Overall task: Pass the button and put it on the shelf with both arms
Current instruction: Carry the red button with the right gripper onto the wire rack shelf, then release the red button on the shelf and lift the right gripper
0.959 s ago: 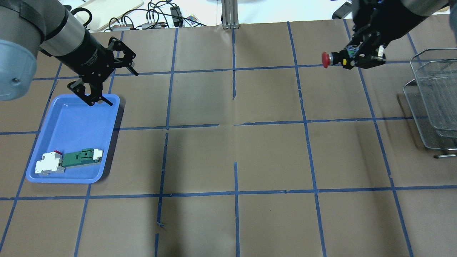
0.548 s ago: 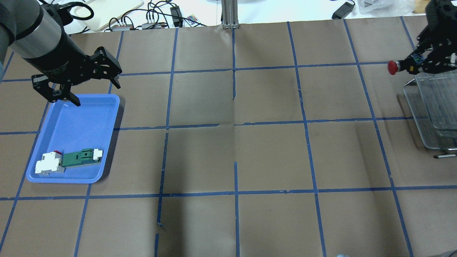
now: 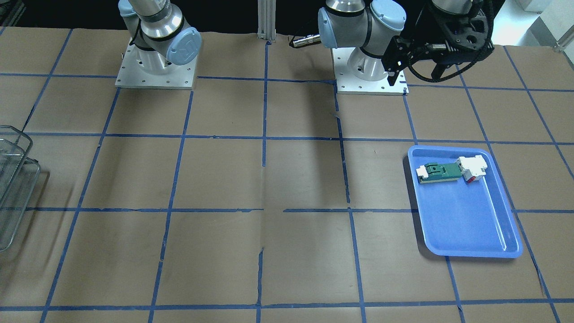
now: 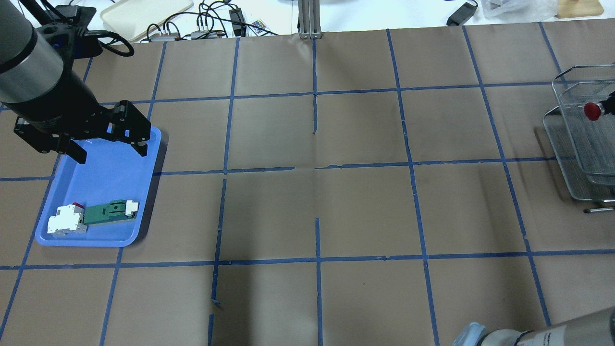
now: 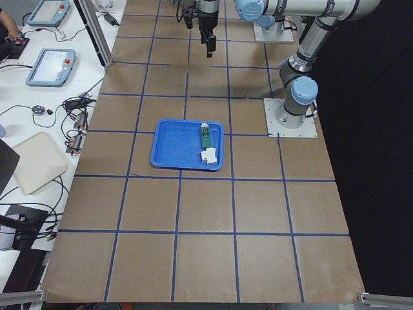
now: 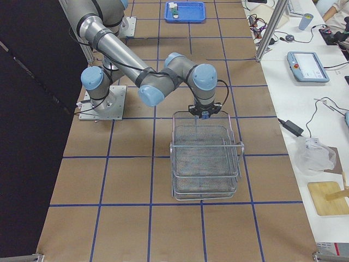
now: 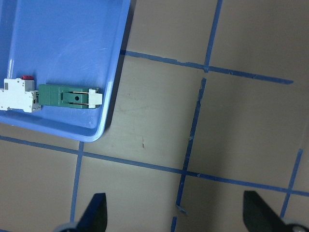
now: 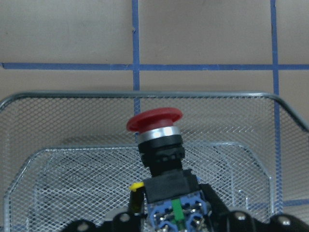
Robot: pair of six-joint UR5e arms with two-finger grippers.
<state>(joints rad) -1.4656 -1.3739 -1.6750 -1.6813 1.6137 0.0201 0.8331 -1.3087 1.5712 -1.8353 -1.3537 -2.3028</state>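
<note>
You are in a robot lab: robot arms (image 3: pixel 350 22) bolted onto a brown table (image 4: pixel 365 206) with blue tape (image 4: pixel 411 163) squares, and control tablets (image 6: pixel 308 66) and cables (image 4: pixel 211 21) beside the table.

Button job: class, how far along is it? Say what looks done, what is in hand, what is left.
Done: the pass, it seems; the left gripper is open and empty over the table beside the blue tray. In hand: the right gripper holds the button at the shelf. Left: setting it down and letting go.
</note>
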